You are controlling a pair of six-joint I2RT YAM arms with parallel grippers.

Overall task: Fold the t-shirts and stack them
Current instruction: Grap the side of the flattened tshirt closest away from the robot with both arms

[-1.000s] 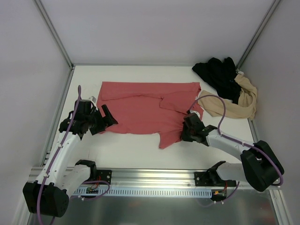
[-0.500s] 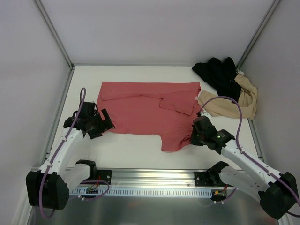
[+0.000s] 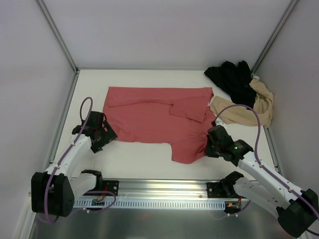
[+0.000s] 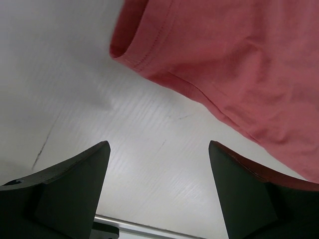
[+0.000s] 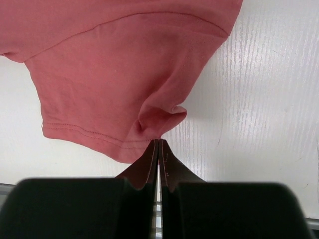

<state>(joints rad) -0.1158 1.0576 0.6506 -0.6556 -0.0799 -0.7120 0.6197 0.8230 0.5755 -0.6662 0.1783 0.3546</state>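
A coral-red t-shirt lies spread across the middle of the table, with one sleeve folded in over its right half. My right gripper is at its near right corner, shut on a bunched pinch of red cloth right at the fingertips. My left gripper hovers open beside the shirt's near left corner; only bare table shows between its fingers. A black t-shirt and a beige t-shirt lie crumpled together at the far right corner.
White walls with metal posts enclose the table on three sides. A metal rail carrying both arm bases runs along the near edge. White tabletop lies between the red shirt and the rail.
My right gripper has drawn back to the right and toward the near edge, pulling the red shirt's near right corner along. My left gripper has pulled back a little to the left, away from the shirt's near left corner.
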